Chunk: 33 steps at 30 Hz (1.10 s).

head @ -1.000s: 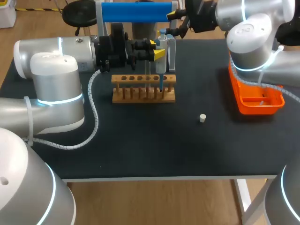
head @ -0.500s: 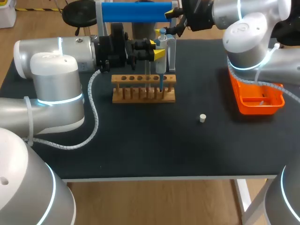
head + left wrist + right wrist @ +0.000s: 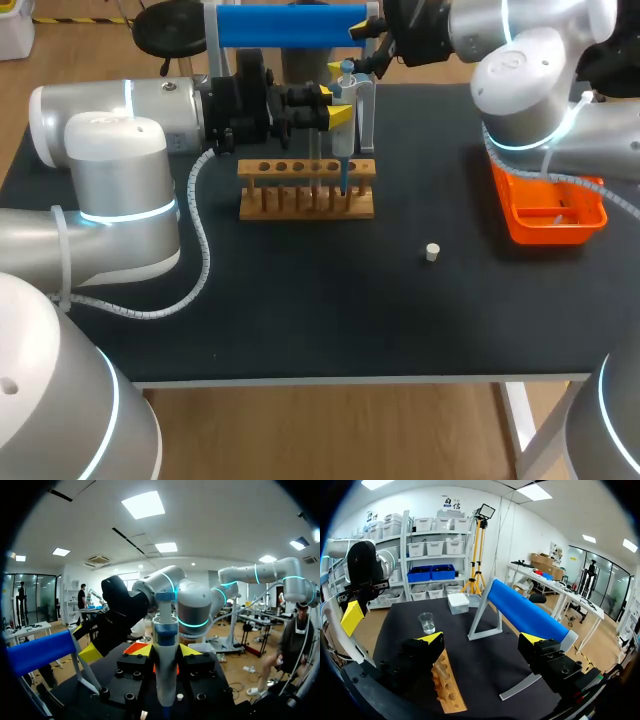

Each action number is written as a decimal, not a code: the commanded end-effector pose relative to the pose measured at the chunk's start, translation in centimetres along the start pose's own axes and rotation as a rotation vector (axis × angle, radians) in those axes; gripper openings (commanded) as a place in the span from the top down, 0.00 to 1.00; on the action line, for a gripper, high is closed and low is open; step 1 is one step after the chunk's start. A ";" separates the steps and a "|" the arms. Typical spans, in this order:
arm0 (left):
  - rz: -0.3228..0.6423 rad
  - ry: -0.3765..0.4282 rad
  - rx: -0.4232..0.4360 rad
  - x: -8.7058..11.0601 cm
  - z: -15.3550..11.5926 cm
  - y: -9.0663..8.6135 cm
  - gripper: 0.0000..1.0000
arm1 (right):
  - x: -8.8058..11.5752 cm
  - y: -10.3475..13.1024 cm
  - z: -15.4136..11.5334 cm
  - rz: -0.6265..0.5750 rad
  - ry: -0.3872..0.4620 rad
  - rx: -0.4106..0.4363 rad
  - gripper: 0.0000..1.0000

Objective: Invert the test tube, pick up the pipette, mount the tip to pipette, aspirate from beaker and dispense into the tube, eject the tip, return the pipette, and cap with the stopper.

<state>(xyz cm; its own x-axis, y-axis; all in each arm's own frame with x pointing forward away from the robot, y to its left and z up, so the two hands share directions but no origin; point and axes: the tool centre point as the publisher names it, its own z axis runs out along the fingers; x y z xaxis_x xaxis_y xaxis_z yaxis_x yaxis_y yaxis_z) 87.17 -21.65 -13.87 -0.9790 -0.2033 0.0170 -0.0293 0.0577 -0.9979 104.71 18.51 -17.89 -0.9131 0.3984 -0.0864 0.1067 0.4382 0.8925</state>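
Left gripper [image 3: 335, 105] clamped on upright pipette [image 3: 344, 130], tip down in front of wooden rack [image 3: 306, 203]. Right gripper [image 3: 482, 640] wide open, empty. Hold pipette vertical, press plunger slowly, avoid nudging rack. Stopper [image 3: 432, 252] waits apart.

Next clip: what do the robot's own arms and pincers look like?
The left arm and right arm are rounded silver-grey tubes with glowing cyan joint rings and white coiled cables. The left pincer and right pincer are black with yellow tips.
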 end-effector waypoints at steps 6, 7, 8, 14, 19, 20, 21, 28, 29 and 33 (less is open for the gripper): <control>0.001 -0.002 0.002 0.0 0.0 0.0 1.00 | 0.0 0.0 0.0 0.000 0.001 0.001 0.00; 0.001 -0.002 0.002 0.0 0.0 0.0 1.00 | 0.0 0.0 0.0 0.000 0.001 0.001 0.00; 0.001 -0.002 0.002 0.0 0.0 0.0 1.00 | 0.0 0.0 0.0 0.000 0.001 0.001 0.00; 0.001 -0.002 0.002 0.0 0.0 0.0 1.00 | 0.0 0.0 0.0 0.000 0.001 0.001 0.00; 0.009 -0.025 -0.007 -0.6 -1.0 0.0 1.00 | 0.0 0.0 0.0 0.000 0.001 0.001 0.00; 0.013 -0.034 -0.010 -0.9 -1.4 0.0 1.00 | 0.0 0.0 0.0 0.000 0.001 0.001 0.00; 0.016 -0.042 -0.015 -1.1 -1.8 0.0 1.00 | 0.0 0.0 0.0 0.000 0.001 0.001 0.00; 0.027 -0.120 -0.032 -2.2 -5.2 0.4 1.00 | 0.0 0.0 0.0 0.000 0.001 0.001 0.00; 0.025 -0.136 -0.031 -2.5 -5.7 0.5 1.00 | 0.0 0.0 0.0 0.000 0.001 0.001 0.00; 0.022 -0.201 -0.035 -3.6 -7.8 0.9 1.00 | 0.0 0.0 0.0 0.000 0.001 0.001 0.00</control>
<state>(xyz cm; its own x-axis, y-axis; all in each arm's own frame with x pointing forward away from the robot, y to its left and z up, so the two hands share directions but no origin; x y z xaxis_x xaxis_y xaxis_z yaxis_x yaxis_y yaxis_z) 90.22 -14.93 -14.56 -0.9283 -0.3713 -0.0179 -0.0250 0.1106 -0.9935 104.74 18.52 -17.91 -0.9129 0.3988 -0.0867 0.1066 0.4381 0.8926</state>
